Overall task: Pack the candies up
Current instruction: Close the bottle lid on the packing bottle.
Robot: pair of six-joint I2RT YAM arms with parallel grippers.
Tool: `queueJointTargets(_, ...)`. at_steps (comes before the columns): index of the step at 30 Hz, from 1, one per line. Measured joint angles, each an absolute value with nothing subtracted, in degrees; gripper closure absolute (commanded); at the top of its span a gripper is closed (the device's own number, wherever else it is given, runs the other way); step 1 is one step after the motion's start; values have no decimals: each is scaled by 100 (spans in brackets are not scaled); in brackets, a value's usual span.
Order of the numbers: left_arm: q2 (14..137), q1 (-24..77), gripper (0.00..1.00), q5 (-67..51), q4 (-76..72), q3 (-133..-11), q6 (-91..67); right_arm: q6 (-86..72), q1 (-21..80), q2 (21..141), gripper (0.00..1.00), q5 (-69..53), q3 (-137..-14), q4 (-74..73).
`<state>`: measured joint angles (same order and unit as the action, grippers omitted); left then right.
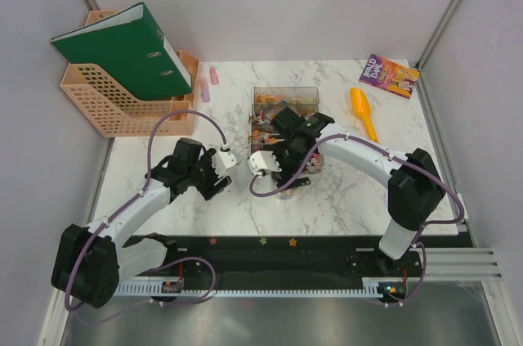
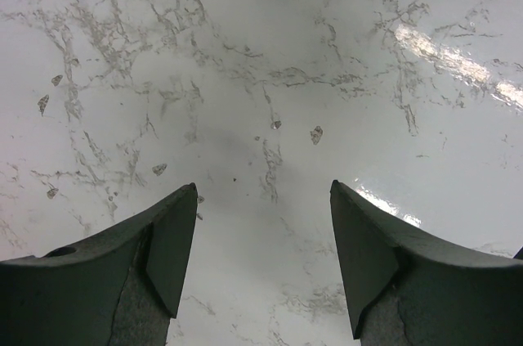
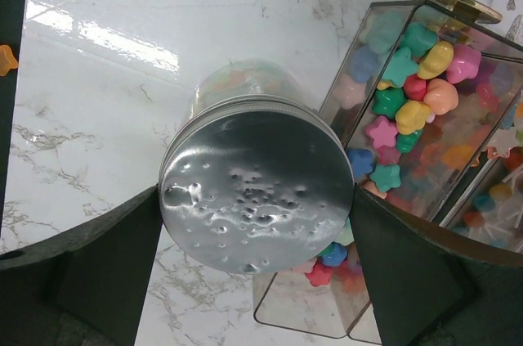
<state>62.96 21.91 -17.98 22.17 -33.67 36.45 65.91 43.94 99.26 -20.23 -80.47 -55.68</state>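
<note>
the candies [image 3: 417, 84] are star-shaped pieces in pink, green, yellow, orange and blue. most lie in a clear compartment box [image 3: 282, 313] just to the right of the right claw [image 3: 255, 199] in its wrist view. more pale candies show through the wall of a clear jar [image 3: 237, 80] directly between the fingers. the jar stands just beside the box and carries a dented metal lid [image 3: 245, 166].

right claw: fingers spread wide, one dark finger [image 3: 106, 272] at each side of the lid rim. it does not grip the jar. whether the jar touches the box cannot be told.

left claw [image 2: 263, 189]: jaws apart, nothing between them. only the marble table [image 2: 245, 76] lies under it. in the top view the left claw [image 1: 229, 162] sits to the left of the right claw [image 1: 282, 174], near it but apart.

beyond the right claw and to its right, well apart:
- an orange plastic hairbrush [image 1: 363, 111] lies flat on the table.
- a paperback book [image 1: 389, 76] lies past the hairbrush, at the far corner.

beyond the left claw and to its left, a peach file rack [image 1: 106, 109] holds a green ring binder [image 1: 122, 47], tilted.
</note>
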Motion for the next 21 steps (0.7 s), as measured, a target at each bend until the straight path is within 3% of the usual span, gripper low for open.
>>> queueJointTargets(5, 6296, 2187, 27, -1798, 2220, -3369, 3645, 6466, 4362, 9813, 2, -2014, -7922, -5529)
queueJointTargets(9, 6285, 2180, 39, -1925, 2346, -3522, 3555, 6431, 4357, 9697, 2, -1964, -7760, -5452)
queueJointTargets(11, 6287, 2165, 62, -2176, 2440, -3844, 3330, 6427, 4342, 9651, 2, -1959, -7695, -5408)
queueJointTargets(13, 6307, 2161, 98, -2464, 2429, -4228, 3052, 6427, 4329, 9605, 2, -1968, -7627, -5341)
queueJointTargets(21, 6877, 2156, 98, -4268, 1975, -5024, 1966, 6252, 4123, 9341, 2, -2167, -7231, -4978)
